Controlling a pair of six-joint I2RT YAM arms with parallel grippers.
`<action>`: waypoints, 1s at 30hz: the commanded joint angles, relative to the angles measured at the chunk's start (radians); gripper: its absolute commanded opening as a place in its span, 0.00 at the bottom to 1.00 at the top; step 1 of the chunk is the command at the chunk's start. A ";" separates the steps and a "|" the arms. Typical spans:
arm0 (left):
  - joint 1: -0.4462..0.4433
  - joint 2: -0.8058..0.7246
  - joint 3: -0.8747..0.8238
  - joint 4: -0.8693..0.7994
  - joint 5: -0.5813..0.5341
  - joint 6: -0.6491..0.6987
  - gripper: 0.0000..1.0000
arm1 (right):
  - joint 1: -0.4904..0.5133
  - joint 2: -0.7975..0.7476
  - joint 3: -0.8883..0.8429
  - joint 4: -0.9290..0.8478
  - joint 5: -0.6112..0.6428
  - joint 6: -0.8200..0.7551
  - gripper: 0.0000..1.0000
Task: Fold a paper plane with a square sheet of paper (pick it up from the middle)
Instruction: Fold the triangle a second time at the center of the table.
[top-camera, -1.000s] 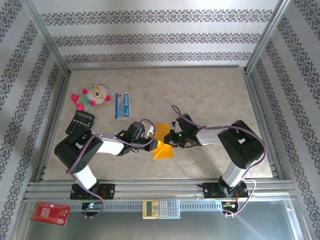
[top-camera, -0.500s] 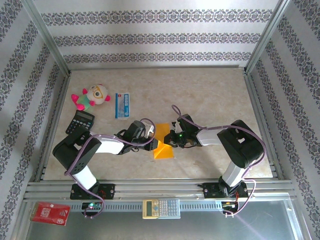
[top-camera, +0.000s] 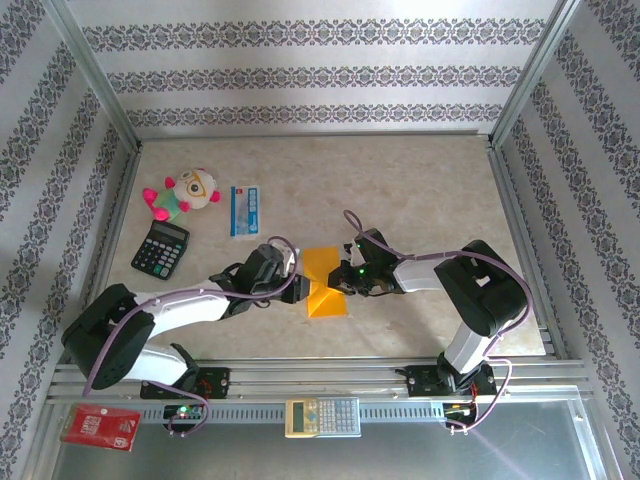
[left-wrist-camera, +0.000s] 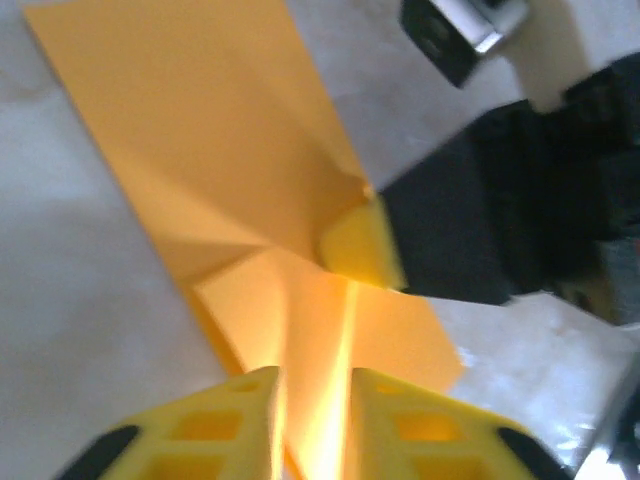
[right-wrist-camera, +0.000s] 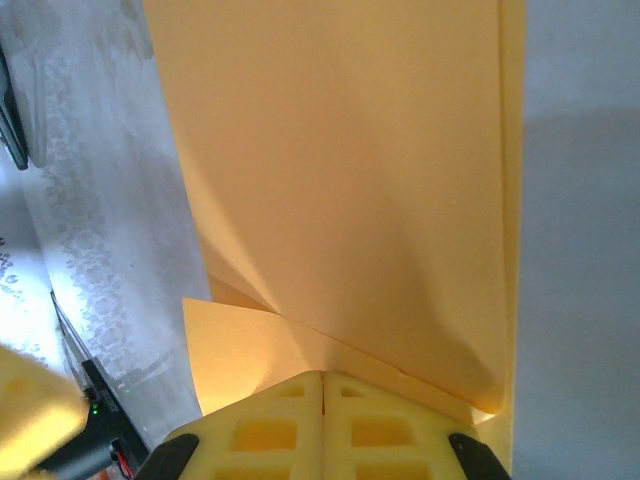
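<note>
Right claw (right-wrist-camera: 322, 378) pinches the half-folded orange paper (right-wrist-camera: 340, 180) tight (left claw (left-wrist-camera: 312, 378) stands narrowly parted at its edge).

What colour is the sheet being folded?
Plain orange-yellow; the paper shows best from the right wrist.

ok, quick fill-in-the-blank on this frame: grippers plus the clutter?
1. The right gripper is ____ on the orange sheet of paper.
2. The left gripper is ____, with a gap between its fingers.
3. The black calculator lies on the ____ side of the table.
4. Counting the beige calculator too, the top view shows ____ calculators.

Missing words: shut; open; left; two.
</note>
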 joint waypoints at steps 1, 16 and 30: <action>-0.050 0.038 0.010 0.007 0.039 -0.067 0.12 | -0.003 0.044 -0.035 -0.089 0.067 -0.007 0.04; -0.065 0.262 0.144 0.064 0.118 -0.051 0.00 | -0.001 0.053 -0.038 -0.083 0.069 -0.001 0.04; -0.065 0.281 0.140 -0.053 0.088 0.020 0.00 | -0.003 0.062 -0.034 -0.089 0.069 -0.002 0.04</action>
